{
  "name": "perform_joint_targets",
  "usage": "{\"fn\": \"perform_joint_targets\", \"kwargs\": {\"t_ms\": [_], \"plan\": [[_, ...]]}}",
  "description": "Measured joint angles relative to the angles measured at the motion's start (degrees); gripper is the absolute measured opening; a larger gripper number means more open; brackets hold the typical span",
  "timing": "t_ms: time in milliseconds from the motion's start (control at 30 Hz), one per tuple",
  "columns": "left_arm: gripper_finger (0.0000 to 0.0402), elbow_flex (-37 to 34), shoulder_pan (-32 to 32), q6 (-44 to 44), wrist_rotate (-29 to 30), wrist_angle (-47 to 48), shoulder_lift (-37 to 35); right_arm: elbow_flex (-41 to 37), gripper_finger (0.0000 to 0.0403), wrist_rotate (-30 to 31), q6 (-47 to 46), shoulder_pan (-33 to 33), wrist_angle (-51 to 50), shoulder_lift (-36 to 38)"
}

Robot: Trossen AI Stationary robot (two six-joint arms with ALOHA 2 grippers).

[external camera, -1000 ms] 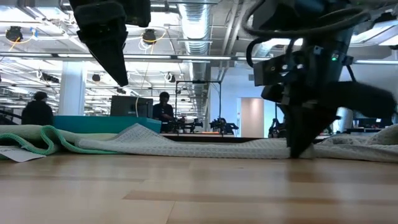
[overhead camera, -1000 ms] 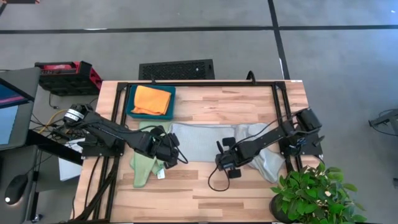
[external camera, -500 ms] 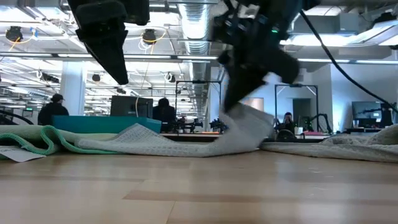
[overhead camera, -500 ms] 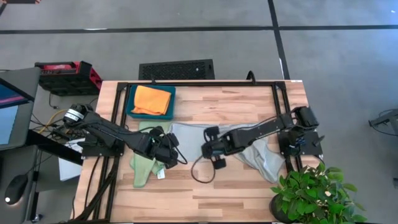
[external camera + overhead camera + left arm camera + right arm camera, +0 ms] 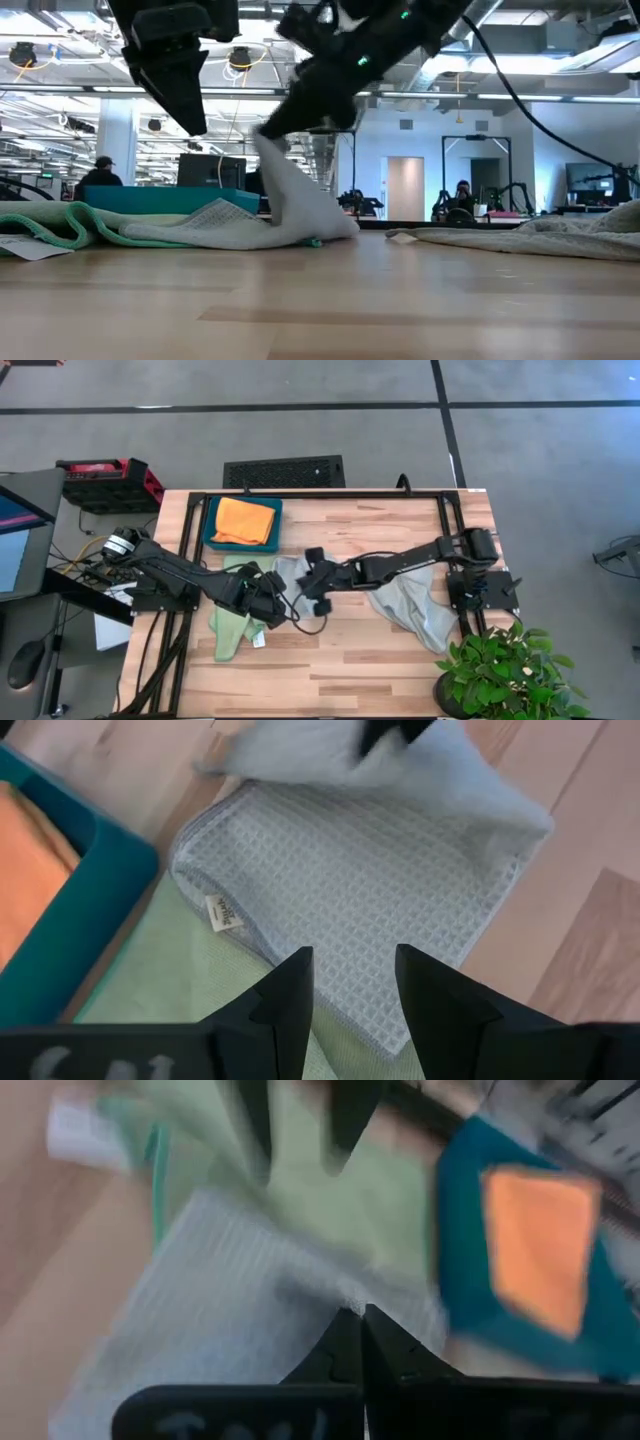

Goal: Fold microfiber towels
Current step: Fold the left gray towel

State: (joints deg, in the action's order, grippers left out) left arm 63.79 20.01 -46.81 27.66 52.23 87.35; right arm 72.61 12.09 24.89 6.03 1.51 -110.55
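Grey towel [image 5: 288, 572] mid-fold, edge pinched by right gripper [image 5: 313, 578] | left gripper [image 5: 268, 600] at 9 o'clock, jaws apart, empty | next: lay edge square, release.

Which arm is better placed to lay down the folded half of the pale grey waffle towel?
The right. Its claw is shut on the pale grey waffle-weave towel's edge, lifted over the lying half. The left claw hovers open above the towel, holding nothing.
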Motion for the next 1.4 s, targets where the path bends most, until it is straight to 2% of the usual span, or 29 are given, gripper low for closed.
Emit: {"fn": "perform_joint_targets", "kwargs": {"t_ms": [233, 367, 500, 867, 1167, 1400], "plan": [[0.0137, 0.1, 0.0, -2.2, 0.0, 1.6, 0.0, 0.5, 0.0009, -0.7, 2.3, -0.5, 3.8, -2.3], [0.0137, 0.1, 0.0, -2.5, 0.0, 2.3, -0.1, 1.1, 0.0007, -4.4, 3.6, -0.5, 7.0, -3.2], [0.0137, 0.1, 0.0, -2.5, -0.1, 2.4, -0.1, 2.2, 0.0007, -5.4, 5.0, -0.4, 8.5, -4.2], [0.0137, 0.1, 0.0, -3.0, -0.9, 3.0, -0.1, 3.4, 0.0023, -6.2, 6.8, -0.4, 8.6, -6.5], [0.0137, 0.1, 0.0, -3.0, -0.9, 3.0, -0.1, 3.4, 0.0068, -6.3, 7.0, 0.4, 8.0, -6.9], [0.0137, 0.1, 0.0, -3.5, -0.9, 3.4, -0.1, 3.4, 0.0141, -6.2, 7.1, 1.0, 8.4, -6.9]]}}
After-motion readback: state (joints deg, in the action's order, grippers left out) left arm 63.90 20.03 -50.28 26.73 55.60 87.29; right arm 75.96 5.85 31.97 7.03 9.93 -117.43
